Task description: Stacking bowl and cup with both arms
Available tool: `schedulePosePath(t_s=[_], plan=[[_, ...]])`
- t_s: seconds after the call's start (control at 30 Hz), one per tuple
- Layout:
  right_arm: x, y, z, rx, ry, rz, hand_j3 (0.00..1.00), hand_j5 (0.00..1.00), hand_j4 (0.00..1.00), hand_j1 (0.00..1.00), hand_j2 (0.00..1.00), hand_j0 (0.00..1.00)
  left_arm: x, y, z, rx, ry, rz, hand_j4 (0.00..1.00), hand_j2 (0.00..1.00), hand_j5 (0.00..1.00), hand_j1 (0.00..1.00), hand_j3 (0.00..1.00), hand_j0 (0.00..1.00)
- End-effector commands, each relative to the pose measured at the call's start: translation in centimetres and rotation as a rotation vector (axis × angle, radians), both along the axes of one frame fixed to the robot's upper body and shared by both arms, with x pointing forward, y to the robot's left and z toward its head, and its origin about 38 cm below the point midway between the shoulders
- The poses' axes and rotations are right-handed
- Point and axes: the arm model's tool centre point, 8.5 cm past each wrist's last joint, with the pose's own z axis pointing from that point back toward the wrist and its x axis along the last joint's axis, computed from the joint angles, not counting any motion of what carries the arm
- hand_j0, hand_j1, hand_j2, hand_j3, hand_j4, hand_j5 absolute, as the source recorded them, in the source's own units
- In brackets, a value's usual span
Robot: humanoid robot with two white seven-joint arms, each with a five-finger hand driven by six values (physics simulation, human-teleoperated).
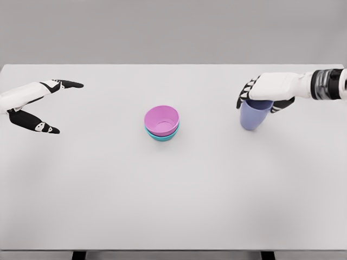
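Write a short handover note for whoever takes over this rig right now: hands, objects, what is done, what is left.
Left hand: open, holding nothing, at the table's far left.
Right hand: closed over the rim of the blue cup, at the right side of the table.
Pink bowl: nested in the teal bowl at the table's centre.
Done: bowls stacked, cup grasped.
Left: carry the cup over to the bowl stack, set it in the pink bowl, release. Whether the cup is lifted off the table cannot be told.
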Motion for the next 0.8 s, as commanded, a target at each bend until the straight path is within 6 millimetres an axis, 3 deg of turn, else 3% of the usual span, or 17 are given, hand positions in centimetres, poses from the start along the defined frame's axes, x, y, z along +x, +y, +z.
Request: schedulePosePath(t_s=[0.0, 0.13, 0.33, 0.63, 0.77], plan=[[0.1, 0.3, 0.1, 0.012, -0.003, 0.000, 0.68, 0.68, 0.68, 0.68, 0.68, 0.68, 0.0, 0.1, 0.0, -0.008, 0.003, 0.004, 1.00, 1.00, 1.00, 1.00, 1.00, 1.00], [0.4, 1.3, 0.8, 0.025, -0.018, 0.020, 0.60, 0.60, 0.60, 0.60, 0.60, 0.60, 0.0, 0.1, 0.0, -0.009, 0.003, 0.005, 1.00, 1.00, 1.00, 1.00, 1.00, 1.00], [1.0, 3.9, 2.8, 0.052, -0.065, 0.071, 0.60, 0.60, 0.60, 0.60, 0.60, 0.60, 0.1, -0.2, -0.1, -0.018, 0.003, 0.002, 1.00, 1.00, 1.00, 1.00, 1.00, 1.00], [1.4, 11.9, 4.9, 0.135, -0.107, 0.216, 0.59, 0.59, 0.59, 0.59, 0.59, 0.59, 0.1, -0.2, -0.1, -0.018, 0.003, 0.002, 1.00, 1.00, 1.00, 1.00, 1.00, 1.00], [1.3, 14.0, 5.5, 0.156, -0.117, 0.256, 0.59, 0.59, 0.59, 0.59, 0.59, 0.59, 0.1, -0.2, -0.1, -0.018, 0.003, 0.002, 1.00, 1.00, 1.00, 1.00, 1.00, 1.00]])
